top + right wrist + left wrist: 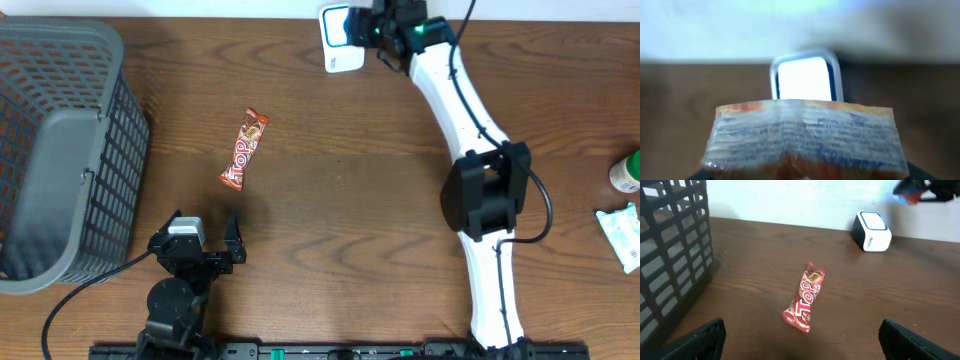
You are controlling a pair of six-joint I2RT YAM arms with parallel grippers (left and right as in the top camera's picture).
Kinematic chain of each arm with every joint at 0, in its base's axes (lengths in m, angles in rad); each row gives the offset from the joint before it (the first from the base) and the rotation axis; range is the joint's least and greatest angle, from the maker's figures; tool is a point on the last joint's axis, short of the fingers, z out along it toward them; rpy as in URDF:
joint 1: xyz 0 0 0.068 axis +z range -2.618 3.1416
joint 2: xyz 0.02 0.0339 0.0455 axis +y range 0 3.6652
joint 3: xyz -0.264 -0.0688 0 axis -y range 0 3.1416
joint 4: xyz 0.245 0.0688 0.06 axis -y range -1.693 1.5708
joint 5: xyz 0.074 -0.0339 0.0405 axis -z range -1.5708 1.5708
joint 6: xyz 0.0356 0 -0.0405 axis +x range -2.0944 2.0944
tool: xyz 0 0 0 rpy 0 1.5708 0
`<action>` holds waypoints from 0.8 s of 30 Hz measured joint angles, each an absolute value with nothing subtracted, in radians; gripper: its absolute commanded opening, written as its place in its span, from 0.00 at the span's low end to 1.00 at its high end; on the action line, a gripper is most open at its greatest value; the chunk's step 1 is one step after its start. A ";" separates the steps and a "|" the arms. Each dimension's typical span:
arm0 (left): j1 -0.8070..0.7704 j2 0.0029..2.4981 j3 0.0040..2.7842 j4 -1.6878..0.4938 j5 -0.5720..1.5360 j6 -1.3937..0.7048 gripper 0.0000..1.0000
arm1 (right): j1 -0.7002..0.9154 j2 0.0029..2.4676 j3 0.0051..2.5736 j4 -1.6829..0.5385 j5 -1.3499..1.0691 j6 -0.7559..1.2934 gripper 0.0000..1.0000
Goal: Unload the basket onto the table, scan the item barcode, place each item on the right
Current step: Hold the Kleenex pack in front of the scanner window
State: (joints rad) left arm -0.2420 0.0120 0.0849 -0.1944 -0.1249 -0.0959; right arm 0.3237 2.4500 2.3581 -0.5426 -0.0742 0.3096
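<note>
My right pincer (375,28) grasps a printed packet (802,132) facing the scanner (806,77), scan apparently underway but unconfirmed; left pincer (205,222) released, idle.

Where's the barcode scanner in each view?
Overhead: barcode scanner at the top edge, slightly right of centre.
Left wrist: upper right, near the far edge of the table.
Right wrist: centre, behind the packet filling the lower frame.
Shared landmark: the brown wooden table it stands on.

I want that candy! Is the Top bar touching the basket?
Apart. The overhead view shows bare table between the Top bar and the basket.
</note>
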 measured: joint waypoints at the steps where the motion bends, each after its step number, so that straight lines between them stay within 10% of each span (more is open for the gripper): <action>1: -0.242 0.012 0.085 -0.194 -0.125 -0.096 0.98 | 0.332 2.452 2.358 -0.518 -0.061 0.308 0.61; 24: -0.242 0.011 0.085 -0.194 -0.125 -0.096 0.98 | 0.402 2.654 2.357 -0.289 0.159 0.242 0.59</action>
State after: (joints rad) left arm -0.2420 0.0113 0.0849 -0.1944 -0.1249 -0.0959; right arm 0.4019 2.6541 2.3569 -0.2886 0.1593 0.2424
